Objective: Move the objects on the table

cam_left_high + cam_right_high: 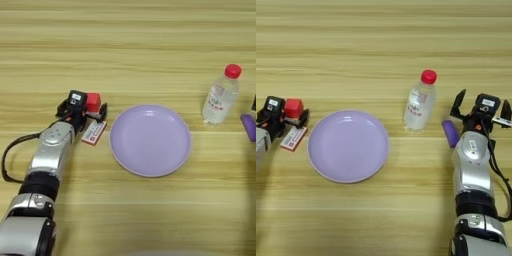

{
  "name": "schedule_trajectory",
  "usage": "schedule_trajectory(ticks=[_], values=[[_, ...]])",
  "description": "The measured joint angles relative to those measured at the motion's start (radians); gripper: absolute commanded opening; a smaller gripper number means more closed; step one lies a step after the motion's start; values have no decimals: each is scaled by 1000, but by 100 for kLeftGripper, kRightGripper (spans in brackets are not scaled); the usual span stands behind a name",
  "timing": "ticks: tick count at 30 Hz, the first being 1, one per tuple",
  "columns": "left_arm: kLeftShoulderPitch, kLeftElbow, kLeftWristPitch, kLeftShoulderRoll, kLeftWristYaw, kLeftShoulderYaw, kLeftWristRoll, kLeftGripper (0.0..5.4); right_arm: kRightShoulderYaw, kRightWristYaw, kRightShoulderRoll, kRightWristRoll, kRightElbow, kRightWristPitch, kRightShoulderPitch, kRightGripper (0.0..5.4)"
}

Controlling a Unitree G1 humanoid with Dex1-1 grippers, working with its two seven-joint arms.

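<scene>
Round lilac plate (150, 140), red cube (93, 101)

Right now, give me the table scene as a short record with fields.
table: light wood
plate: lilac, centre, nothing on it
cube: red, left of the plate, between the left gripper fingers
box: flat, white and red, just below the cube
bottle: clear, red cap, upright, right of the plate
purple thing: beside the right arm
right gripper: open, right of the bottle, holding nothing
</scene>
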Motion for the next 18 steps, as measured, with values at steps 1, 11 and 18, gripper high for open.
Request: schedule_trajectory(ticks=[1,11,18], values=[[-3,8,-2,0,0,0,0,538,0,0,0,0,0,0,0,540],[-41,97,-41,0,9,0,1,538,0,0,1,0,0,0,0,540],[-51,121,-60,0,10,2,0,500,0,0,1,0,-1,0,0,540]])
